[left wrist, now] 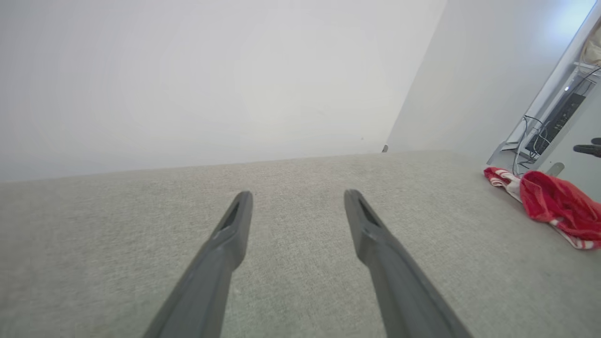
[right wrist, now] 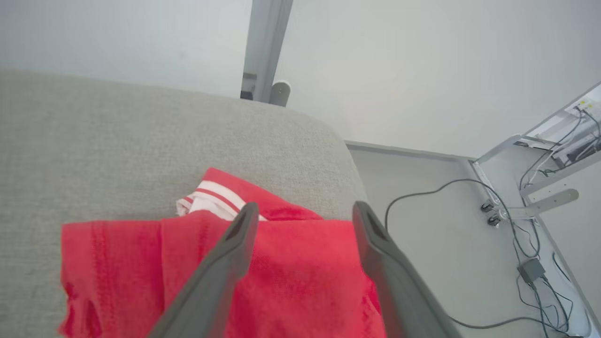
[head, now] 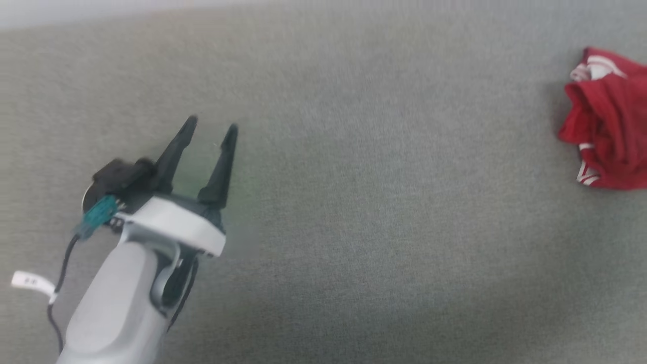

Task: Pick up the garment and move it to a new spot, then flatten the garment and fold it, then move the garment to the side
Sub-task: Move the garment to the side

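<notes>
**Red shirt in a heap by the bench corner, both my end effectors spread**

My left end effector [head: 211,125] hangs over the bare grey cloth top of the bench [head: 384,202]. Its two dark fingers are spread wide and there is nothing between them. My left wrist camera looks along those same fingers [left wrist: 298,195] at plain grey cloth and a white wall.

The garment [head: 611,121] lies far off to my right, well apart from that end effector. It is red with white stripes and all bunched up, so most of it is tucked in on itself. The head picture is blurry, and its right edge cuts the garment off. From my left wrist it is a small red lump [left wrist: 554,202] near the far edge.

My right end effector [right wrist: 304,206] is right above the garment [right wrist: 296,272], fingers spread apart with red cloth showing between them. They are not pinching it (as far as I can see). The bottom edge hides the lower part of the heap. A striped white bit pokes out at the top. The heap sits near the bench's rounded corner, with the floor [right wrist: 446,263] and a small black box on a cable [right wrist: 532,270] beyond.

A white tag [head: 30,281] on my left arm's cable has dark marks, too blurry to read.
</notes>
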